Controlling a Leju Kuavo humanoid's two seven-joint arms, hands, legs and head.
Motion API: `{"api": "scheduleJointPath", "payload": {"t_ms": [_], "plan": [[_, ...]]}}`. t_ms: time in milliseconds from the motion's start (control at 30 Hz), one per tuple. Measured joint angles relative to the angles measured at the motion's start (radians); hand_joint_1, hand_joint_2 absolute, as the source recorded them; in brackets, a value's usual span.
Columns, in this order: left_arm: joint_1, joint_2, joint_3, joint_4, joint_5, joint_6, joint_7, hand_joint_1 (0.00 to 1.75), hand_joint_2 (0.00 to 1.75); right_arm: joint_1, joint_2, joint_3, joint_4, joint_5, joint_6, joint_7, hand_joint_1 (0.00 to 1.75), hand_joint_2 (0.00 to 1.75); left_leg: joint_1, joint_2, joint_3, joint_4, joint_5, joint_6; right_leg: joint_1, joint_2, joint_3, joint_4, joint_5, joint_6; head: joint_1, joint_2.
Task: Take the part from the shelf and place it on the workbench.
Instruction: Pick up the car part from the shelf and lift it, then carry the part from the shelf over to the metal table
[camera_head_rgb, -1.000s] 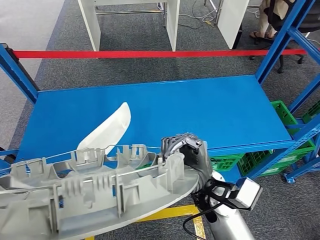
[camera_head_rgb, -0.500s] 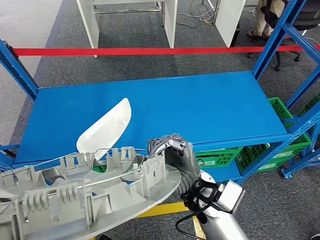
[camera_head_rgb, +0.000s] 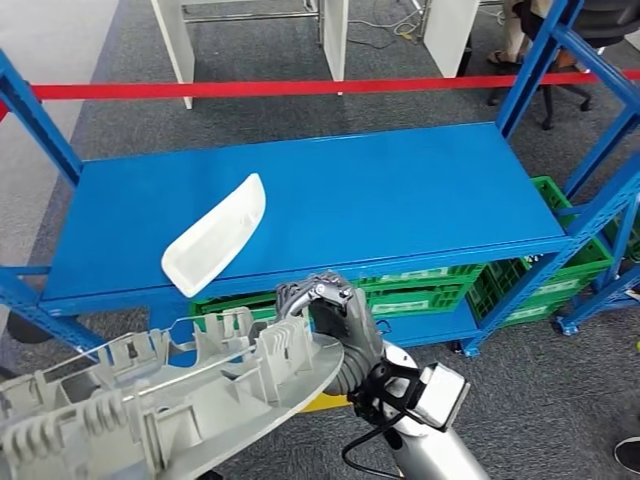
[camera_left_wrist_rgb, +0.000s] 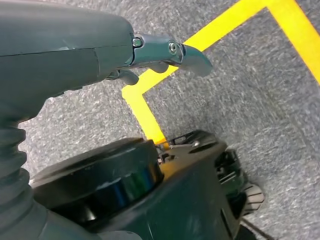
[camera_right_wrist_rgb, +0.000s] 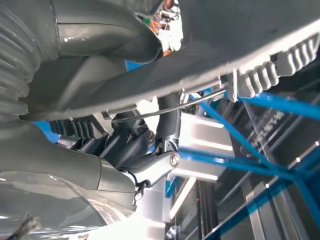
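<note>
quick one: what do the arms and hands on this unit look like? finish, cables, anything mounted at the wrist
Right arm: silver tube, black cable looped beside it, a silver box in a black bracket at the wrist. Right hand: dark grey shell, darker fingers with bare metal links. Left hand: smooth dark grey, grey ribbed cover, metal-hinged fingers.

The blue shelf (camera_head_rgb: 317, 210) is seen from high up, looking down past the right hand (camera_head_rgb: 336, 315). That hand (camera_right_wrist_rgb: 124, 150) is seen very close from behind (shelf bars beyond). The floor (camera_left_wrist_rgb: 241, 90) is faced beside the left hand (camera_left_wrist_rgb: 94, 50).
</note>
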Motion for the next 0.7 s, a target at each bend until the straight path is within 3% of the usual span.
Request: {"api": "scheduleJointPath", "payload": {"t_ms": [67, 100, 167, 233, 267, 300, 333, 400, 433, 467, 500, 567, 600, 633, 700], "plan": [[0.001, 0.000, 0.000, 0.002, 0.000, -0.001, 0.002, 0.00, 1.75, -0.001, -0.001, 0.003, 0.000, -0.001, -0.002, 0.000, 1.75, 1.75, -0.001, -0.003, -0.017, -0.001, 0.012, 0.026, -0.002, -0.003, -0.008, -0.001, 0.011, 0.014, 0.002, 0.000], [0.002, 0.001, 0.000, 0.003, 0.000, -0.001, 0.003, 0.00, 1.75, -0.001, -0.002, 0.004, 0.000, -0.002, -0.003, 0.000, 1.75, 1.75, -0.003, -0.005, -0.027, -0.001, 0.021, 0.040, -0.004, -0.004, -0.016, 0.005, -0.002, 0.019, 0.003, 0.000], [0.001, 0.002, 0.001, 0.004, 0.001, -0.002, 0.004, 0.00, 1.75, -0.002, -0.005, 0.008, 0.000, -0.002, -0.006, 0.000, 1.75, 1.75, -0.005, -0.009, -0.053, -0.003, 0.043, 0.062, -0.004, 0.001, -0.045, 0.073, -0.082, 0.022, 0.006, 0.000], [-0.001, 0.002, 0.001, 0.004, 0.001, -0.005, 0.008, 0.00, 1.75, -0.003, -0.008, 0.011, 0.000, -0.001, -0.012, 0.000, 1.75, 1.75, -0.012, -0.015, -0.083, -0.002, 0.066, 0.071, 0.002, 0.006, -0.076, 0.203, -0.176, 0.017, 0.011, 0.000], [-0.001, 0.002, 0.001, 0.004, 0.000, -0.008, 0.011, 0.00, 1.75, -0.003, -0.009, 0.013, 0.001, 0.000, -0.014, 0.000, 1.75, 1.75, -0.016, -0.020, -0.098, -0.002, 0.077, 0.074, 0.006, 0.007, -0.081, 0.256, -0.194, 0.012, 0.012, 0.000], [-0.002, 0.003, 0.001, 0.004, -0.002, -0.010, 0.014, 0.00, 1.75, -0.003, -0.011, 0.015, 0.001, 0.001, -0.017, 0.000, 1.75, 1.75, -0.022, -0.025, -0.111, -0.001, 0.089, 0.076, 0.010, 0.009, -0.073, 0.282, -0.189, 0.005, 0.013, 0.000], [-0.004, 0.003, 0.001, 0.004, -0.004, -0.011, 0.017, 0.00, 1.75, -0.003, -0.013, 0.016, 0.001, 0.001, -0.019, 0.000, 1.75, 1.75, -0.028, -0.033, -0.123, -0.001, 0.099, 0.077, 0.016, 0.012, -0.048, 0.273, -0.166, -0.006, 0.013, 0.000], [-0.009, 0.000, 0.001, 0.004, -0.009, -0.013, 0.020, 0.00, 1.75, -0.003, -0.018, 0.017, 0.000, 0.002, -0.023, 0.000, 1.75, 1.75, -0.037, -0.053, -0.143, 0.000, 0.120, 0.078, 0.032, 0.044, 0.048, 0.160, -0.119, -0.042, 0.011, 0.000], [-0.012, -0.001, 0.001, 0.004, -0.011, -0.012, 0.023, 0.00, 1.75, -0.003, -0.019, 0.017, -0.001, 0.002, -0.025, 0.000, 1.75, 1.75, -0.040, -0.064, -0.151, 0.000, 0.131, 0.078, 0.038, 0.066, 0.104, 0.082, -0.114, -0.059, 0.010, 0.000], [-0.014, -0.002, 0.000, 0.004, -0.013, -0.012, 0.025, 0.00, 1.75, -0.004, -0.021, 0.017, -0.003, 0.002, -0.027, 0.000, 1.75, 1.75, -0.040, -0.074, -0.158, -0.001, 0.142, 0.076, 0.043, 0.084, 0.147, 0.017, -0.121, -0.069, 0.009, 0.000], [-0.015, -0.003, 0.000, 0.004, -0.014, -0.012, 0.027, 0.00, 1.75, -0.005, -0.023, 0.017, -0.005, 0.002, -0.029, 0.000, 1.75, 1.75, -0.037, -0.084, -0.164, -0.003, 0.154, 0.072, 0.046, 0.093, 0.172, -0.024, -0.131, -0.072, 0.008, 0.000], [-0.013, 0.000, 0.000, 0.004, -0.015, -0.011, 0.028, 0.00, 1.75, -0.007, -0.025, 0.017, -0.007, 0.002, -0.030, -0.001, 1.75, 1.75, -0.035, -0.104, -0.175, -0.010, 0.177, 0.063, 0.043, 0.074, 0.178, -0.053, -0.125, -0.065, 0.010, 0.000], [-0.012, 0.000, 0.000, 0.005, -0.015, -0.011, 0.029, 0.00, 1.75, -0.008, -0.025, 0.017, -0.007, 0.002, -0.031, 0.000, 1.75, 1.75, -0.037, -0.100, -0.181, -0.009, 0.172, 0.056, 0.039, 0.059, 0.172, -0.060, -0.113, -0.063, 0.009, 0.000], [-0.011, 0.002, 0.000, 0.005, -0.015, -0.011, 0.029, 0.00, 1.75, -0.008, -0.025, 0.017, -0.007, 0.002, -0.031, 0.000, 1.75, 1.75, -0.039, -0.086, -0.189, 0.005, 0.147, 0.050, 0.034, 0.043, 0.165, -0.067, -0.102, -0.062, 0.007, 0.000], [-0.014, 0.005, 0.001, 0.005, -0.014, -0.010, 0.029, 0.00, 1.75, -0.008, -0.027, 0.017, -0.007, 0.000, -0.030, 0.000, 1.75, 1.75, -0.036, -0.041, -0.208, 0.087, 0.051, 0.035, 0.030, 0.011, 0.146, -0.071, -0.081, -0.061, 0.000, 0.000]]}}
